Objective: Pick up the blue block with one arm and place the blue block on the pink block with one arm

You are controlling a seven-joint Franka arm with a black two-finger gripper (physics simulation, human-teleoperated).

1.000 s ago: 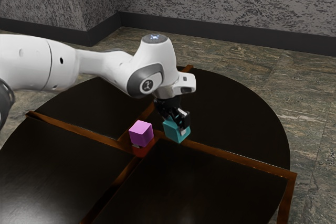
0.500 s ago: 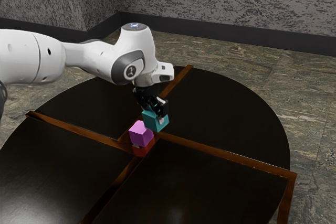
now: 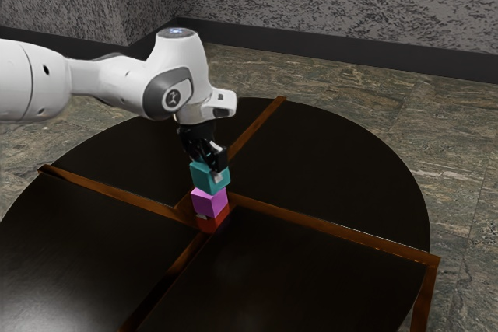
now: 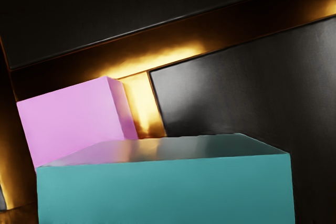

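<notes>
My black gripper [image 3: 208, 167] is shut on the teal-blue block [image 3: 208, 179], which hangs higher than the pink block [image 3: 208, 203] but off to one side of it. The pink block rests on a red block [image 3: 208, 224] at the crossing of the table's wooden strips. The gap between the blue block and the pink block looks very small; I cannot tell whether they touch. In the wrist view the blue block [image 4: 168, 187] is large just under the hand, with the pink block [image 4: 73, 119] partly hidden behind it.
The round dark table [image 3: 334, 169] is split into quarters by raised wooden strips [image 3: 327, 229]. Its front right edge ends in a wooden corner [image 3: 426, 266]. A stone floor and rough grey walls lie around it.
My arm has carried the blue block toward the exterior view's left and slightly up, from beside the pink block to nearer it, not yet lined up over it.
</notes>
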